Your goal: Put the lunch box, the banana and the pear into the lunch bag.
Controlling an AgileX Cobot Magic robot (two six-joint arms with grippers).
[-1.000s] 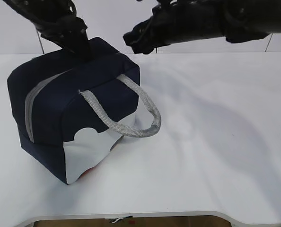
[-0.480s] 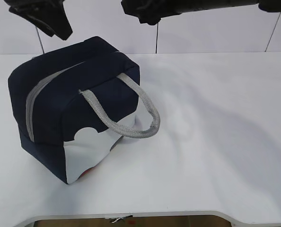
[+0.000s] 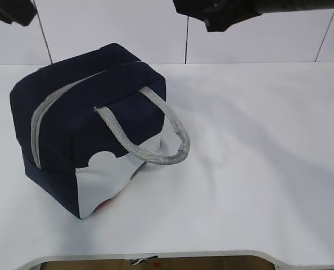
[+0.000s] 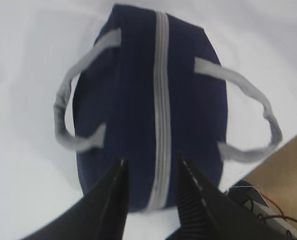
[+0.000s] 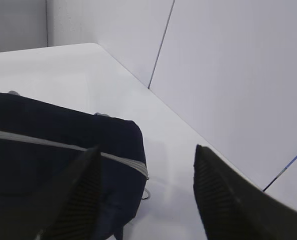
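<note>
Both arms are raised clear of the worktop [image 3: 257, 169]. In the exterior view only a dark corner of the left arm shows at the top left edge, and the right arm reaches in along the top edge from the right, its tip above and behind the lunch bag [image 3: 88, 129]. The left gripper [image 4: 151, 192] looks down at a slant on the bag from above, its 2 fingers [image 4: 108, 200] spread apart with nothing between them, framing the near end of the grey zipper [image 4: 161, 100]. The right gripper [image 5: 146, 195] hangs beside the bag's far end, its 2 ribbed fingers [image 5: 213, 200] wide apart and holding nothing.

The lunch bag stands on the left part of the white worktop, navy blue with a white lower corner panel [image 3: 108, 183]. Its zipper runs closed along the whole top, so the inside is hidden. 1 grey webbing handle [image 3: 147, 132] droops down the front face toward the worktop; from above, 2 handles hang out to either side. A small ring pull [image 5: 146, 194] lies at the zipper's end. The lunch box, banana and pear are not visible in any view.
</note>
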